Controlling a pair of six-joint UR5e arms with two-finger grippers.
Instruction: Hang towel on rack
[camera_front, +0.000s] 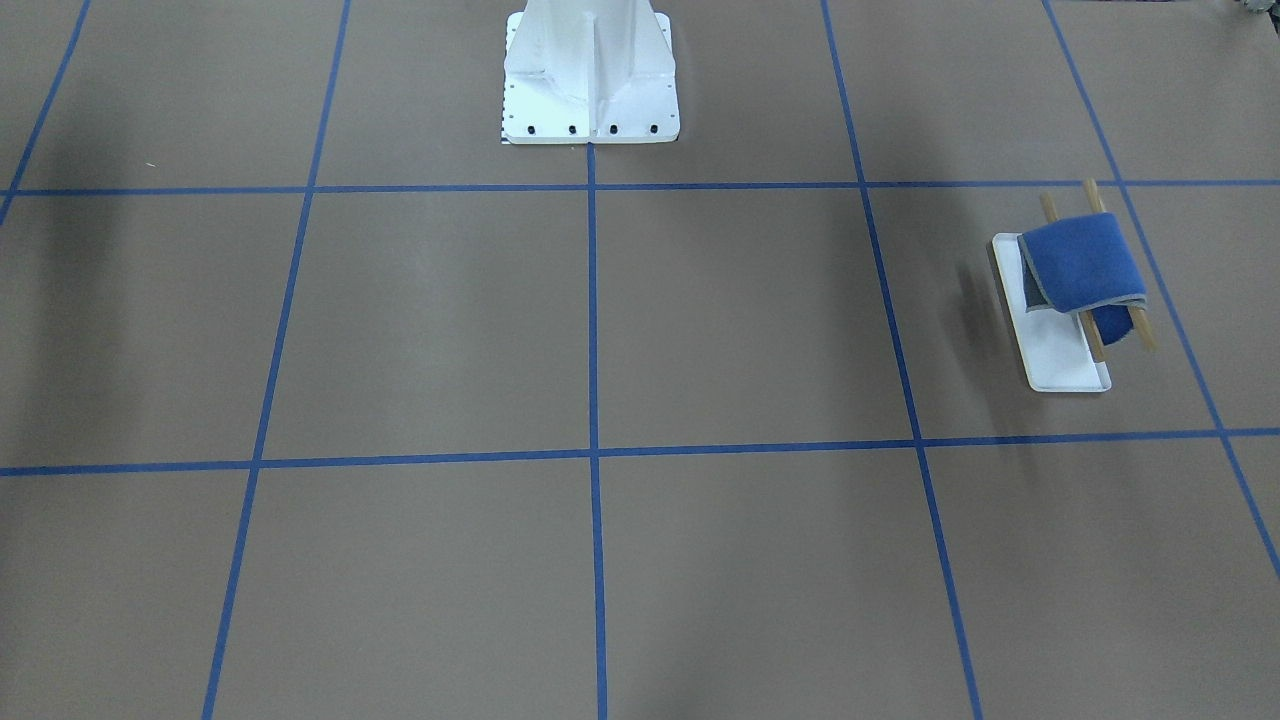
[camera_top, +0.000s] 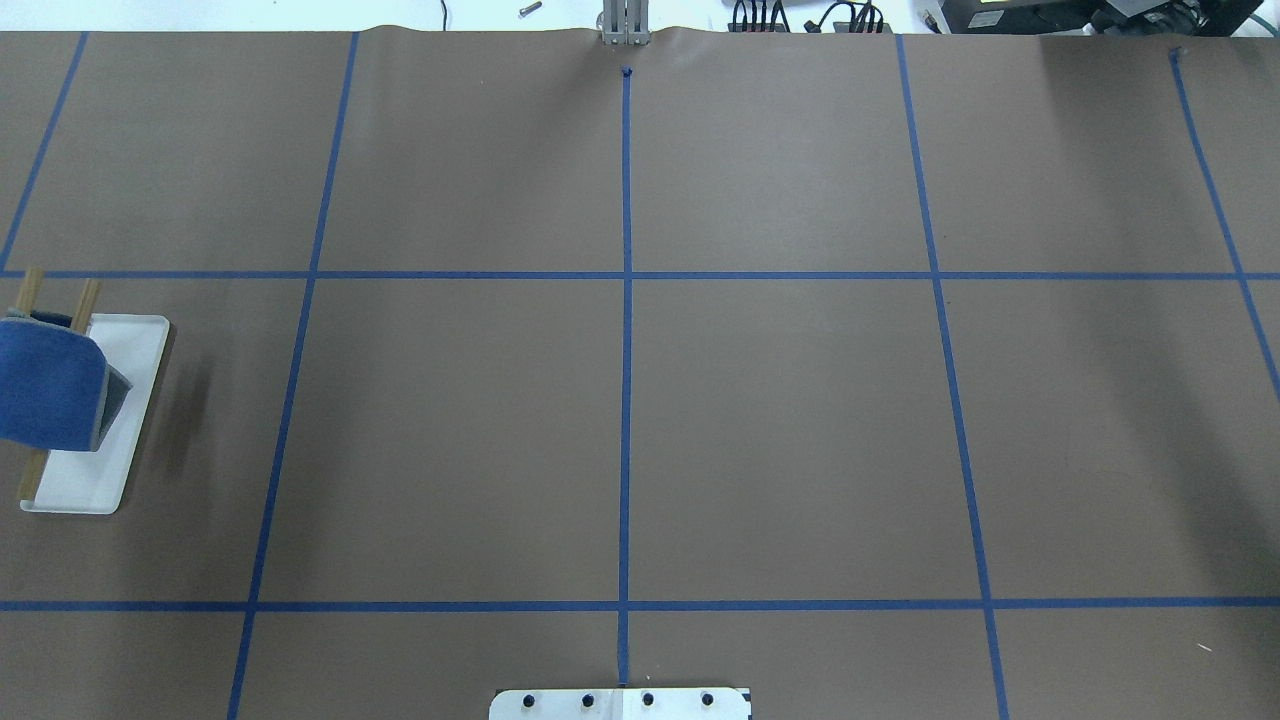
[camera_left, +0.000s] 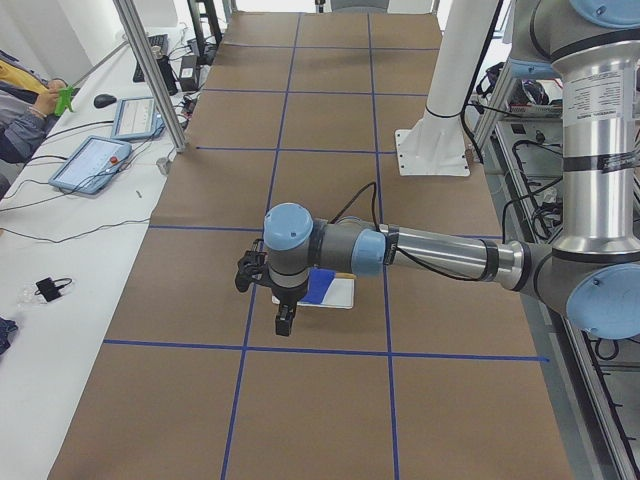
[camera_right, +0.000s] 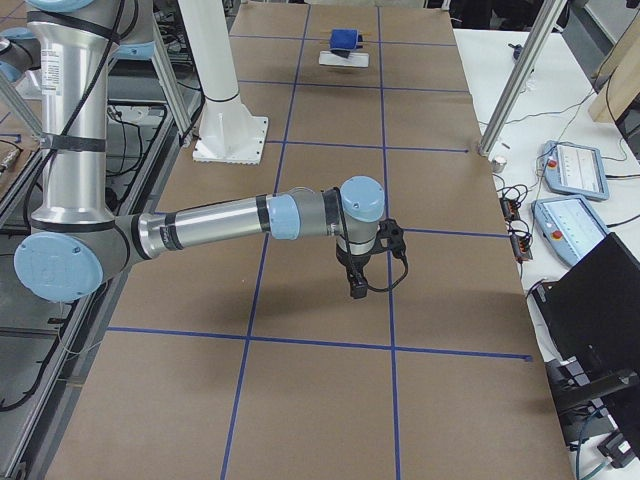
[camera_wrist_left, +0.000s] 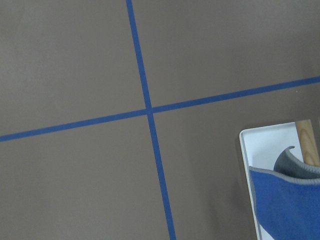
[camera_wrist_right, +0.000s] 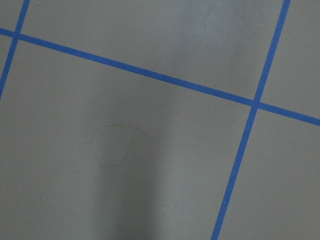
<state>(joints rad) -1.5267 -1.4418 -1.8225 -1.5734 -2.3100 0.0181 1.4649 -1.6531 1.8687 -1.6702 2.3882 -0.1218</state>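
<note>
Brown paper taped into a blue grid covered the table, and the rack stood near its end on the robot's left, well apart from the white pedestal. The blue towel lay draped over both wooden rods, one fold hanging down beside them. From overhead, the frame edge cut off the rack's outer side and part of the towel. The left wrist camera caught only a corner of the rack and a towel edge. The left gripper hung over the table close by the rack, the right gripper over the table's end on the robot's right, well apart from it. Whether either claw was apart or together, I could not tell from those side views.
</note>
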